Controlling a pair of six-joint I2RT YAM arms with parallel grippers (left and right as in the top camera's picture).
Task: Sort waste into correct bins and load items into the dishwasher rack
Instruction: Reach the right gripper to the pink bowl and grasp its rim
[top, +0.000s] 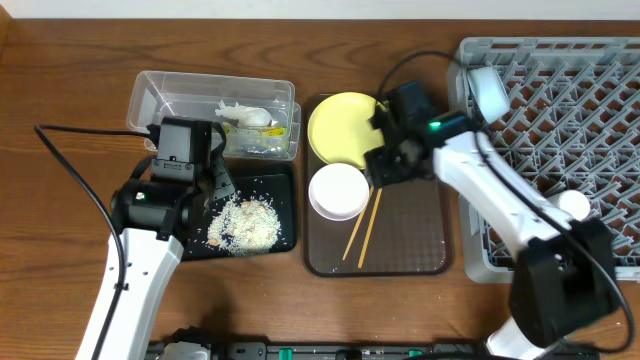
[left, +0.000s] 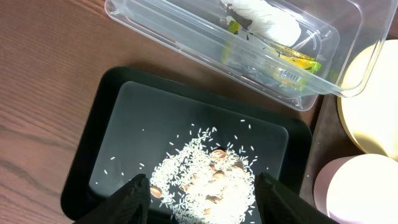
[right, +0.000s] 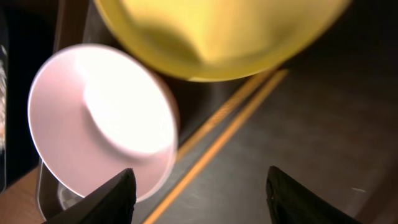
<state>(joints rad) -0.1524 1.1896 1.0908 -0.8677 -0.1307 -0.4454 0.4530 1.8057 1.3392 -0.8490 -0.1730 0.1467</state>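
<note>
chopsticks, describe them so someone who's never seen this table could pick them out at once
Start at the brown serving tray, just left of the grey rack in the overhead view. The chopsticks lie on it, right of the white bowl and below the yellow plate. They are the only thin, straight wooden sticks, a slanted pair beside round dishes.

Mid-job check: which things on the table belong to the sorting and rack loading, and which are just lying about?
Job:
rice, wrappers, tub, black tray, plate, white bowl, chopsticks, rack, blue bowl, cup.

Lying about:
brown tray, which is only under the dishes; cable.
</note>
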